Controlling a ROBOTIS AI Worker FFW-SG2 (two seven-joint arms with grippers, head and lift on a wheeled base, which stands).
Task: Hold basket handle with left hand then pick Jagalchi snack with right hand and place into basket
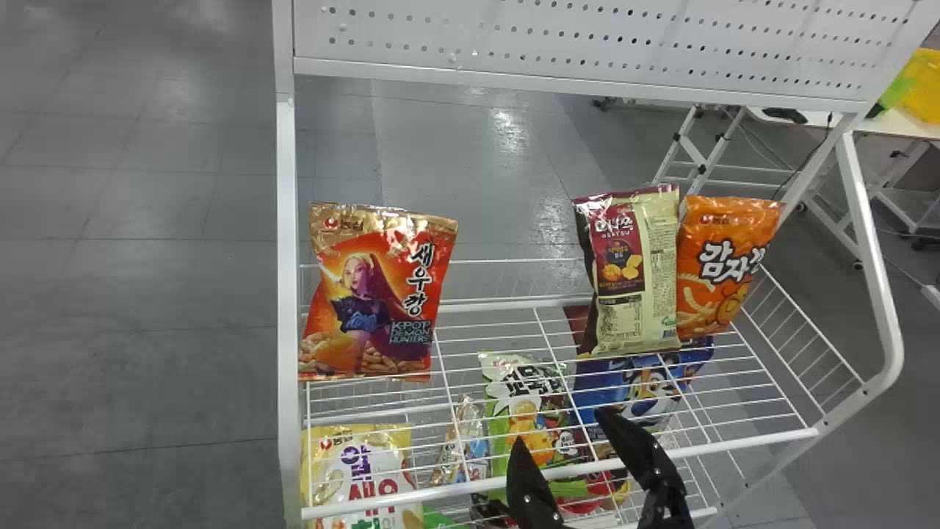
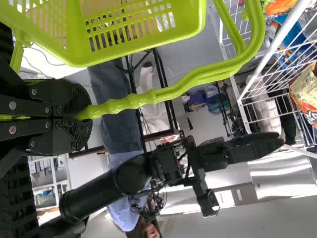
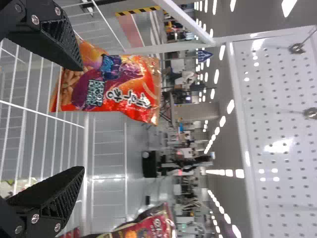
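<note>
Green handle (image 2: 168, 92) lies clamped in the left gripper (image 2: 85, 114); the right gripper (image 1: 562, 428), wide apart, hangs at five o'clock in head view.

shop-like display: snack bags (image 1: 367, 294) on wire shelf (image 1: 734, 446)

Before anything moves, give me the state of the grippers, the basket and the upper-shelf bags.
Left gripper: shut on basket handle.
Right gripper: open, holding nothing.
Basket: held by its handle; contents unclear.
Red-orange bag: sealed, standing.
Maroon-and-cream bag: sealed, standing.
Orange bag: standing, tilted; top closed.
</note>
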